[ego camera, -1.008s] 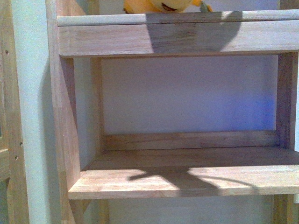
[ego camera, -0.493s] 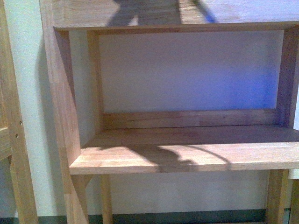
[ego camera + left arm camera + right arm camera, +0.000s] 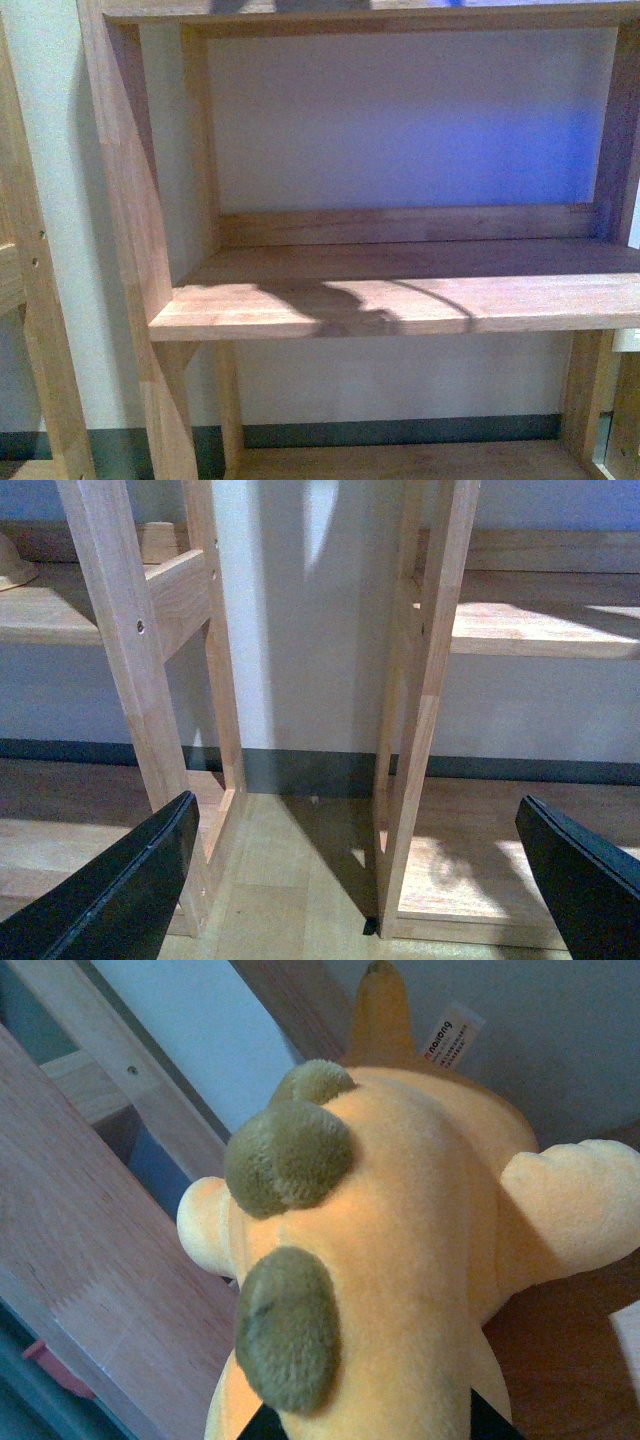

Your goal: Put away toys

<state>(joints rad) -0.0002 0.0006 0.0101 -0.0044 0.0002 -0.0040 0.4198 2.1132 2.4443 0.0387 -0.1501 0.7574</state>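
The plush (image 3: 380, 1250) fills the right wrist view, the right gripper (image 3: 365, 1422) closed on it beside a shelf (image 3: 90, 1260). The left gripper (image 3: 360, 880) hangs wide open, holding nothing, floor (image 3: 290, 880) at 6 o'clock between two shelf frames.

The plush (image 3: 400, 1260) is being cropped by the right wrist view's edge, its head hidden. The right gripper (image 3: 365, 1425) is barely being shown; its grip cannot be judged.

One plush toy (image 3: 400, 1260) and two wooden shelving units (image 3: 430, 680).
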